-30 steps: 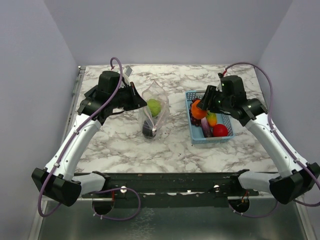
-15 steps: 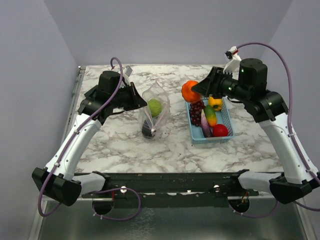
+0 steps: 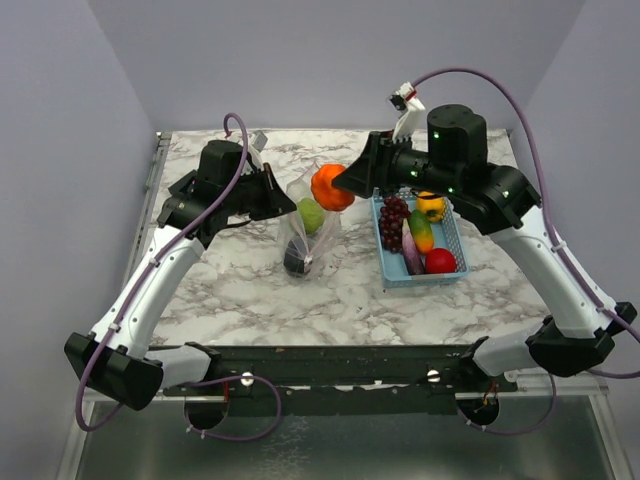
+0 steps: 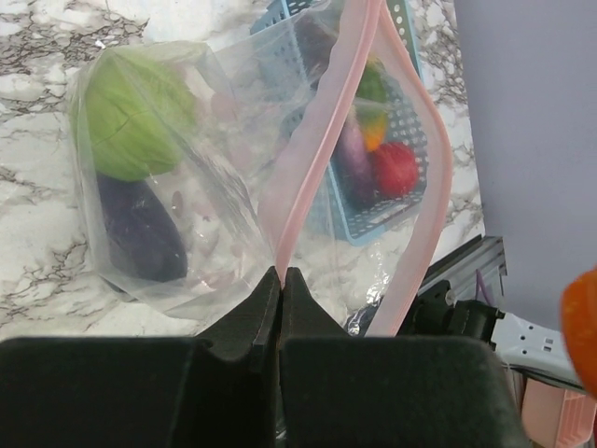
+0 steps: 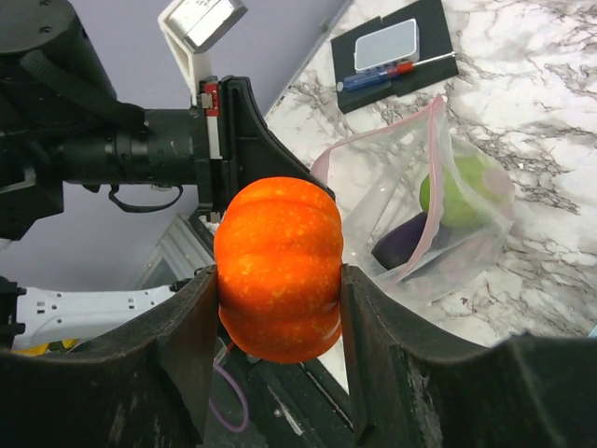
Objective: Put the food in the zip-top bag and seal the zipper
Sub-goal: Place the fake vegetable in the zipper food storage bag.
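1. The right jaws are clenching the orange pumpkin (image 3: 331, 187), hovering just right of the zip-top bag's (image 3: 312, 235) mouth.
2. The left jaws are pinching the zipper (image 4: 317, 149) strip, holding that mouth open.

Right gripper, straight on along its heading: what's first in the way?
Likely the left gripper, pinching the bag rim; the held pumpkin would touch first. Depth unclear.

Plain lavender walls (image 3: 330, 60) enclose a white marble-patterned table (image 3: 250, 290); even, soft light.
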`<control>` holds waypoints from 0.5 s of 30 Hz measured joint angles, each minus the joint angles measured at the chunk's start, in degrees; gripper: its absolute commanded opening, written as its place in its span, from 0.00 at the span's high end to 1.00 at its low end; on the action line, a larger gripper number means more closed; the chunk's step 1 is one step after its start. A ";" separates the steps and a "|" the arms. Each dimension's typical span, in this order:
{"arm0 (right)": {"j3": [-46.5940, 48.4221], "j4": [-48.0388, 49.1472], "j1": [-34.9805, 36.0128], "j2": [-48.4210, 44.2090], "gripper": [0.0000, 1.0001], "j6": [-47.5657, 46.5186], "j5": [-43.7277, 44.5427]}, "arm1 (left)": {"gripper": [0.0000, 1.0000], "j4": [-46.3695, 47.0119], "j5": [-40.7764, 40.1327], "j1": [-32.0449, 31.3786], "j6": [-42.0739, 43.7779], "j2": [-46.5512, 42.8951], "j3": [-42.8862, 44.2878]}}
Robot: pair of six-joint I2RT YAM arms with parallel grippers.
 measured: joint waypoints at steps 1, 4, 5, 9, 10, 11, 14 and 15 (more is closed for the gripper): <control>0.48 -0.17 1.01 0.66 0.82 -0.24 0.85 | 1.00 0.00 0.00 -0.11 -0.11 0.07 0.24; 1.64 -0.98 3.74 2.64 0.82 -1.07 3.91 | 1.00 0.02 -0.02 -0.48 -0.24 0.17 0.92; 1.77 -1.14 4.39 3.28 0.82 -1.31 4.98 | 1.00 0.00 -0.02 -0.57 -0.31 0.24 1.11; 1.86 -2.12 6.34 5.68 0.82 -2.36 9.14 | 1.00 -0.02 -0.02 -0.90 -0.57 0.35 1.73; 1.86 -2.58 6.71 6.27 0.82 -2.67 9.94 | 1.00 -0.07 -0.02 -0.92 -0.66 0.39 1.90; 1.86 -3.08 7.04 6.78 0.82 -2.86 10.86 | 1.00 -0.09 0.00 -0.94 -0.79 0.48 2.14; 1.84 -4.52 7.89 8.13 0.81 -3.61 13.62 | 1.00 -0.11 -0.02 -0.94 -1.03 0.50 2.54; 1.81 -4.74 8.20 8.46 0.80 -3.87 14.51 | 1.00 -0.13 -0.02 -0.98 -1.11 0.50 2.60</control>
